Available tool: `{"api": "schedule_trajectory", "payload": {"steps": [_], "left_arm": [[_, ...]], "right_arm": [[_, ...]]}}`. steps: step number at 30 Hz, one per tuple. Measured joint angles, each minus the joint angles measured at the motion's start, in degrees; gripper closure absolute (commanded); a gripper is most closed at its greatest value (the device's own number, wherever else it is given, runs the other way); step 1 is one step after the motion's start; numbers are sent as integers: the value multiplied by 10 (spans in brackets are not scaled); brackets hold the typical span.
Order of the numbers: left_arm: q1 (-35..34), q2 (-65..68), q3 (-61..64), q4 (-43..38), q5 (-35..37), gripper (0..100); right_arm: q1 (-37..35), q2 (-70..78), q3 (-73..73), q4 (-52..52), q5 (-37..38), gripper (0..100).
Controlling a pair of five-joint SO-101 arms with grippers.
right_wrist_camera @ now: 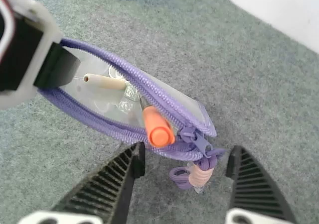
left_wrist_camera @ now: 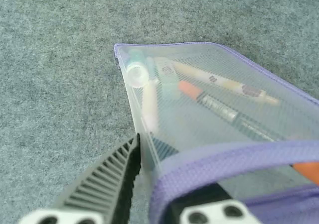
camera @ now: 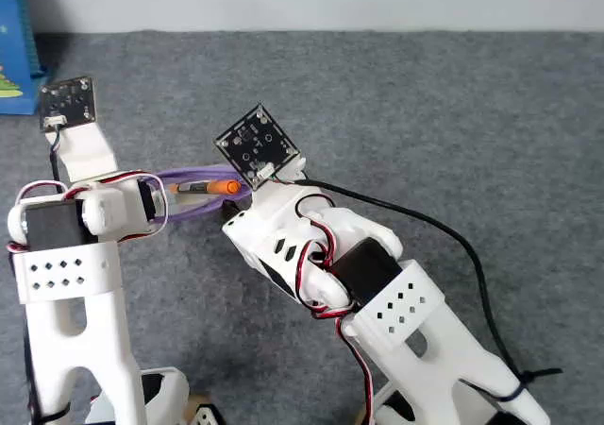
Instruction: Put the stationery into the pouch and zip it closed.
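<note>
A translucent pouch (left_wrist_camera: pixel 209 119) with purple edging hangs above the grey carpet between the two arms, its mouth unzipped. Several pens lie inside it. An orange-capped pen (right_wrist_camera: pixel 158 130) pokes out of the mouth near the zip slider (right_wrist_camera: pixel 195 139); the same orange-capped pen (camera: pixel 222 187) is seen from above. My left gripper (left_wrist_camera: pixel 149 152) is shut on the purple rim at one end of the pouch (camera: pixel 193 194), and this left gripper (right_wrist_camera: pixel 30 50) shows in the right wrist view too. My right gripper (right_wrist_camera: pixel 185 162) stands open over the slider end, its fingers astride the purple-and-peach zip pull (right_wrist_camera: pixel 197 175).
A blue box (camera: pixel 14 52) stands at the back left edge of the carpet. A black cable (camera: pixel 453 236) runs along the right arm. Bare carpet stretches to the right and behind the pouch.
</note>
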Motion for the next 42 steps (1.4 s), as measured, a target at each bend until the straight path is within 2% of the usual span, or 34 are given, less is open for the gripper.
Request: {"api": "schedule_trajectory", "payload": {"steps": [10,16,18,21,26,34,37,42], "left_arm": [[0,0,0,0,0,989],[0,0,0,0,0,989],[0,0,0,0,0,989],[0,0,0,0,0,989],[0,0,0,0,0,989],[-1,1,0,0,0,989],[-1,1,3,0,0,989],[-1,1,4,0,0,989]], "right_arm": [[50,-43,-2,33,-40,765],[66,-45,-2,12,-81,997],[67,-45,-2,-4,-94,958],[67,-45,-2,-13,-112,991],[57,-43,-1,-31,-128,990],[27,41,86,-185,-130,991],[28,47,87,-190,-130,991],[35,-40,89,-158,-100,991]]}}
